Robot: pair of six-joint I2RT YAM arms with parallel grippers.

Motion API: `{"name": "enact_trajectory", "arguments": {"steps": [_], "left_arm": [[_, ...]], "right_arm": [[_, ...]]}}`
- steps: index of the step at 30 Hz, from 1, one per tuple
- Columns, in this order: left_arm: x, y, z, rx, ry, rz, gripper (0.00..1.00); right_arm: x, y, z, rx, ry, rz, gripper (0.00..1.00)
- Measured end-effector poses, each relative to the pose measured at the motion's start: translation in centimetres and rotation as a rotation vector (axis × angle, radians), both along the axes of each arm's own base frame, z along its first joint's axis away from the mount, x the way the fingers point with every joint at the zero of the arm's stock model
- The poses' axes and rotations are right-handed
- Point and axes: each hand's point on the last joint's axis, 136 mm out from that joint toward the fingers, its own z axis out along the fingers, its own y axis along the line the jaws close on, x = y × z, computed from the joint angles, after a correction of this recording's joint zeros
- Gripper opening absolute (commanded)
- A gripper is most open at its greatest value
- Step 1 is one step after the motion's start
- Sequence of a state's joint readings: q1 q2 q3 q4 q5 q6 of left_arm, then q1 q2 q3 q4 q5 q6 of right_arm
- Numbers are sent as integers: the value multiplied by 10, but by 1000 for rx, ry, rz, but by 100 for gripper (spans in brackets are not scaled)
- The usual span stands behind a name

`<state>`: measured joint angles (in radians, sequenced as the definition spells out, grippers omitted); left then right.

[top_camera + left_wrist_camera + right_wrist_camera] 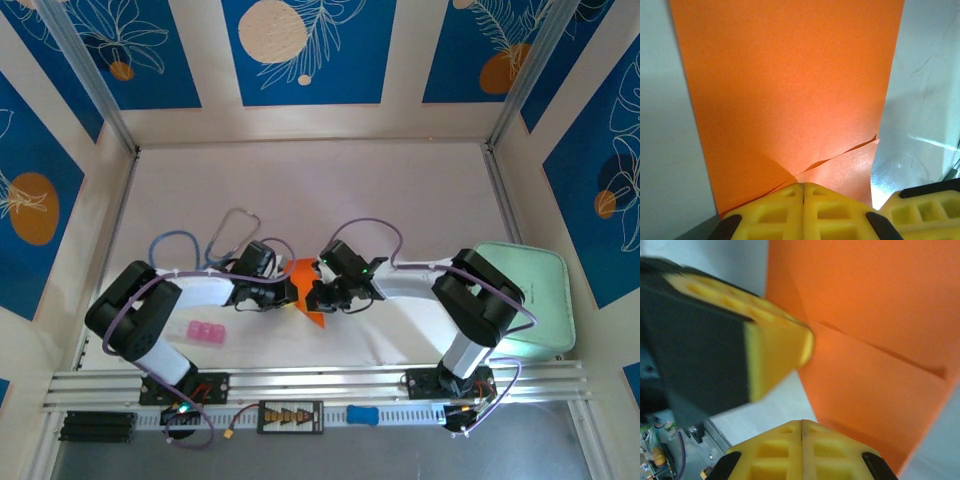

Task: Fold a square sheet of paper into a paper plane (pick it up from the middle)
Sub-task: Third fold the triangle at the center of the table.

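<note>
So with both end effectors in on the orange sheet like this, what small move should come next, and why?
Probably draw the right end effector slowly along the fold to press it flat. It is shut on the orange sheet where a folded flap lifts loosely, and the left end effector, shut too, sits close beside it to steady the paper.

Partly folded, creased orange paper (790,90)

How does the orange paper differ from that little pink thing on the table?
The orange paper is a thin creased sheet; the pink block is small and chunky. The paper is pinched by the left gripper; the block lies untouched on the table. Both are brightly coloured.
</note>
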<state>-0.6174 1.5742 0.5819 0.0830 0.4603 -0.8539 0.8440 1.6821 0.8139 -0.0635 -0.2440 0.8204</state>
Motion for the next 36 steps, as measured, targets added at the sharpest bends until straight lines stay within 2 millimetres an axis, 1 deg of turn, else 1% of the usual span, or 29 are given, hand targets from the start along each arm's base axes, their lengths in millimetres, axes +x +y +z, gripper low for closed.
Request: {"name": "enact_trajectory", "arguments": {"steps": [3, 7, 17, 23, 27, 32, 36], "left_arm": [[0, 0, 0, 0, 0, 0, 8], [0, 0, 0, -3, -2, 0, 7], [1, -2, 0, -9, -1, -3, 7], [1, -2, 0, -11, 0, -2, 6], [0, -2, 0, -12, 1, -2, 6], [0, -2, 0, -12, 1, -3, 6], [0, -2, 0, -12, 1, -3, 6]], "right_arm": [[6, 7, -3, 4, -6, -1, 2], [1, 2, -22, -23, 30, -7, 2], [-2, -1, -19, -1, 11, -12, 2], [-10, 5, -17, 3, 9, 14, 2], [-8, 11, -17, 11, 3, 20, 2], [-8, 9, -20, 6, 12, 12, 3], [-14, 4, -22, 30, 14, 18, 4]]}}
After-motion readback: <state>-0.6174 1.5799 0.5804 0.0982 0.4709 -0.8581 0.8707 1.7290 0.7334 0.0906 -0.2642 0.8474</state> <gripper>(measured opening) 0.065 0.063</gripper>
